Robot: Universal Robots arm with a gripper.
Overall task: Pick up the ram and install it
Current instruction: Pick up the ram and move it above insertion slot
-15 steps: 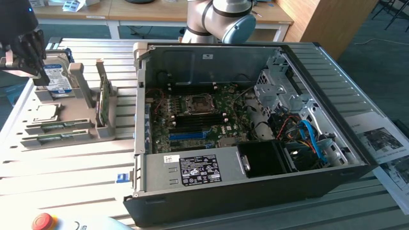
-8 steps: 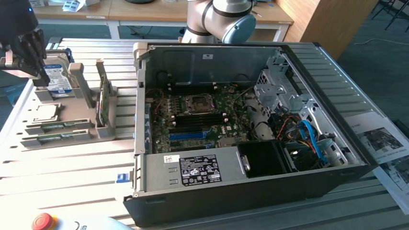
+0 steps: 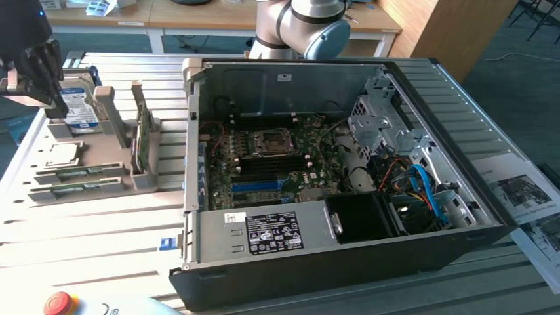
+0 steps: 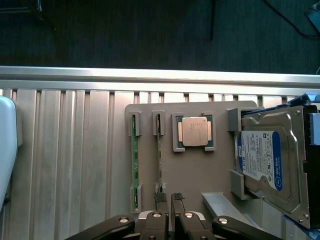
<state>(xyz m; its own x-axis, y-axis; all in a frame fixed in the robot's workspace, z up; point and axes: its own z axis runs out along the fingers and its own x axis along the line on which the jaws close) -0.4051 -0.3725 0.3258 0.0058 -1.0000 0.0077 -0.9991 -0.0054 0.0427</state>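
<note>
Approach stage, by judgement: the claw (image 4: 169, 197), fingers slightly apart and empty, hovers at the exterior view's upper left over the grey tray (image 4: 200, 170) where the ram (image 4: 159, 150) stands on edge, not yet lifted; grasping calls for straddling its thin edge.

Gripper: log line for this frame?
gripper nearly shut, empty | over tray | ram in tray slot, untouched | install not started

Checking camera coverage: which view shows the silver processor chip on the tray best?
The wrist view: the chip is seen from straight above, whole, on the tray. The exterior view shows the chip at a slant, at that view's left.
</note>
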